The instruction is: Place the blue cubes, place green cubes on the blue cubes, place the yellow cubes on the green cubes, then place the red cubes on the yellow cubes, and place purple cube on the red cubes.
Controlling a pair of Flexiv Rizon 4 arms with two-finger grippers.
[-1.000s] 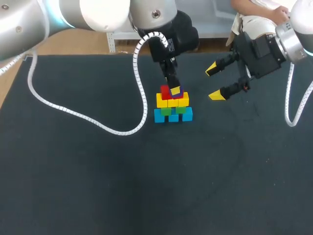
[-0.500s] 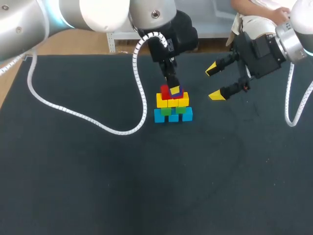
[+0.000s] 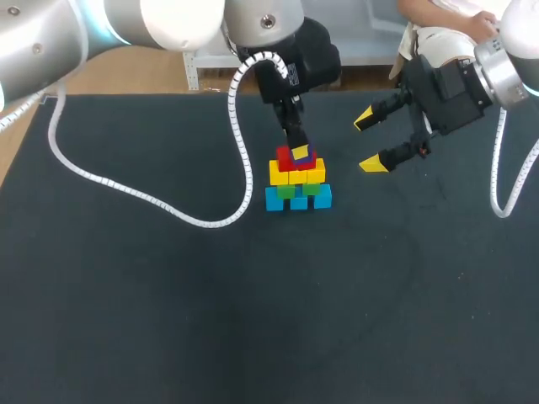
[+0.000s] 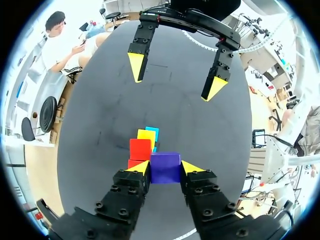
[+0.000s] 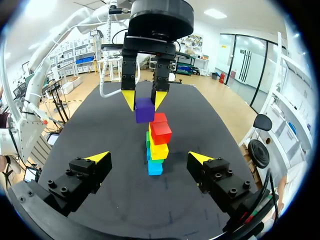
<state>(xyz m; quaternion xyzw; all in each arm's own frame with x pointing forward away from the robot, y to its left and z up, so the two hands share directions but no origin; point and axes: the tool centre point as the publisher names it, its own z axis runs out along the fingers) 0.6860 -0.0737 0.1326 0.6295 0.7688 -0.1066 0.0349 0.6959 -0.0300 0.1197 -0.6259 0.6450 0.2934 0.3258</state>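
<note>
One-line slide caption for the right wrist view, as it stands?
Left gripper shut on the purple cube at the red cubes crowning the colour-layered stack.

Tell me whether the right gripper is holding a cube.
No: the right gripper is open with nothing between its fingers.

The purple cube (image 4: 165, 169) is deep violet. The red cubes (image 5: 160, 131) are bright, the yellow cubes (image 3: 296, 174) warm, the green cubes (image 3: 286, 191) mid-green and the blue cubes (image 3: 275, 199) light cyan-blue. The table (image 3: 168, 320) is matte black. The left gripper (image 5: 144, 102) and right gripper (image 3: 368, 143) are black with yellow tips. The cable (image 3: 126, 195) is white and spiral-ribbed.
</note>
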